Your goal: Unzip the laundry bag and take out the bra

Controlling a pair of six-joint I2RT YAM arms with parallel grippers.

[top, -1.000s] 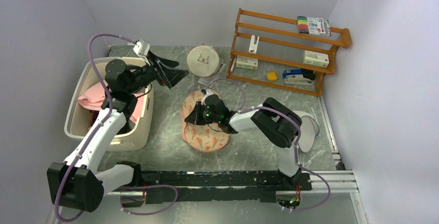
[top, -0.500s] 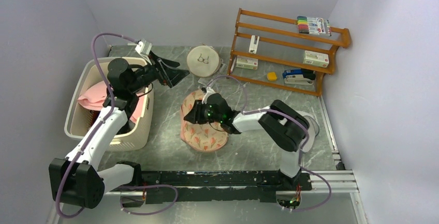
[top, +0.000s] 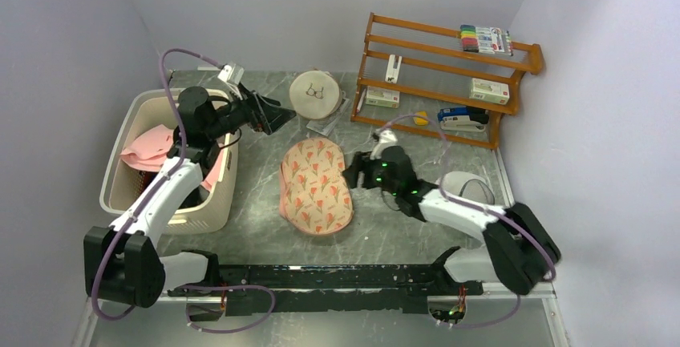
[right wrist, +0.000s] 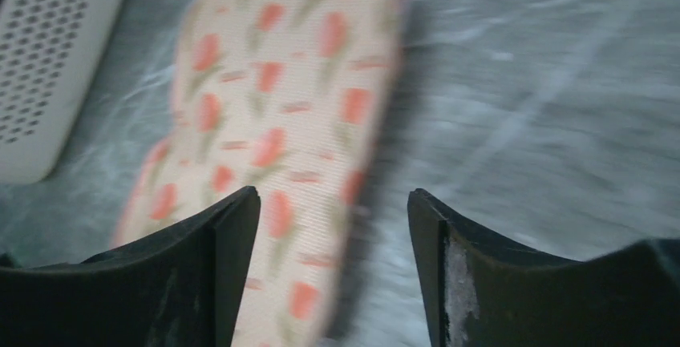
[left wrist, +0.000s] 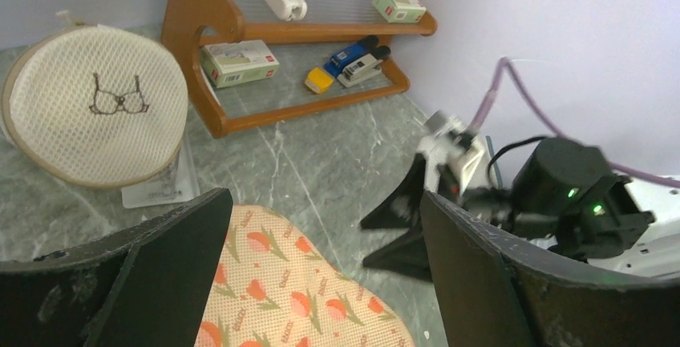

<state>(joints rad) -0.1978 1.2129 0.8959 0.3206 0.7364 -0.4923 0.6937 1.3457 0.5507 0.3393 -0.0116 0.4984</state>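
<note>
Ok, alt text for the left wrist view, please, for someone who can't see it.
The open, empty left gripper frames the floral laundry bag lying flat on the grey table. Beyond are a round white mesh pouch printed with a bra outline and a wooden rack; the right gripper, open, is to the right, clear of the bag.

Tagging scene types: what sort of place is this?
Probably a lab booth staged as a laundry corner: bare walls close around the table, a basket of clothes, a laundry bag, a wooden shelf.
</note>
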